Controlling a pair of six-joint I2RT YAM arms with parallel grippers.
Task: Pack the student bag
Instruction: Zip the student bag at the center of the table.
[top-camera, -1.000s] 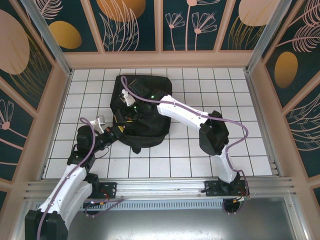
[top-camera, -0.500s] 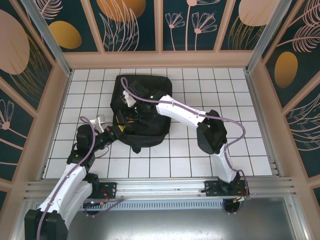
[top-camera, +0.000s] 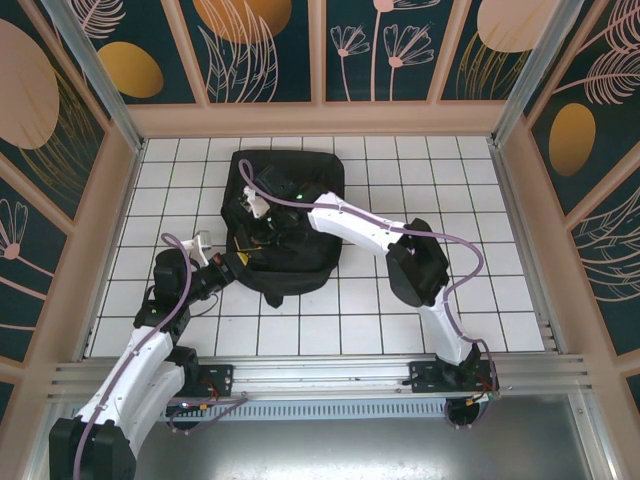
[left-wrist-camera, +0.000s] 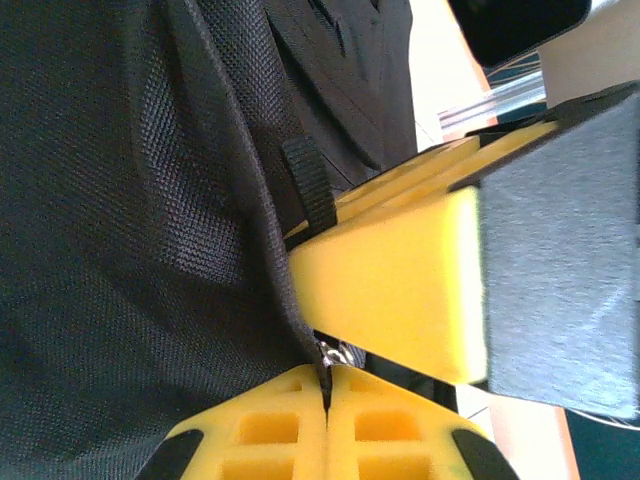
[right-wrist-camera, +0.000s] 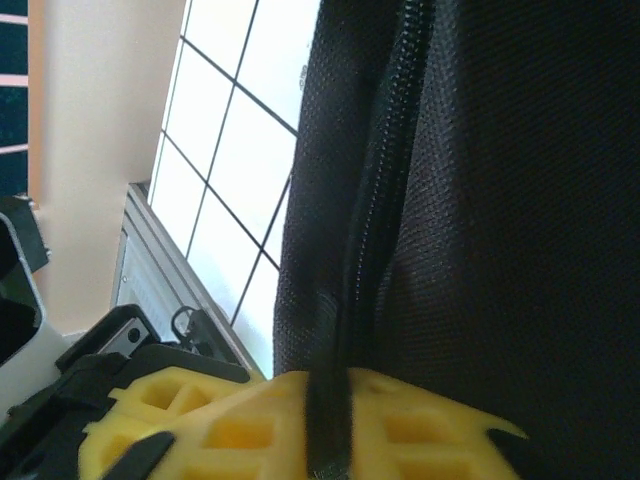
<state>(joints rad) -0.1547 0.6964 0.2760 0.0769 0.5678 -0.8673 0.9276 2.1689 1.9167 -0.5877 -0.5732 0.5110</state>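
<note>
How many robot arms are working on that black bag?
2. The left arm comes in at the bag's near-left edge. The right arm stretches across the bag from the right.

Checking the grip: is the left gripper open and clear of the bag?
No, the left gripper is shut, pinching a black fabric edge of the student bag.

From above, the middle of the student bag (top-camera: 300, 265) is covered by the right arm (top-camera: 350, 222), and the fingertips of the right gripper (top-camera: 256, 228) are swallowed in black at its 9 o'clock side. On the left wrist cam, the left gripper (left-wrist-camera: 325, 385) is chopped off at 6 o'clock, and the tiny metal bit (left-wrist-camera: 330, 352) pinched there can't be identified. Right wrist cam: fingers (right-wrist-camera: 200, 410) cropped at 6 o'clock too.
</note>
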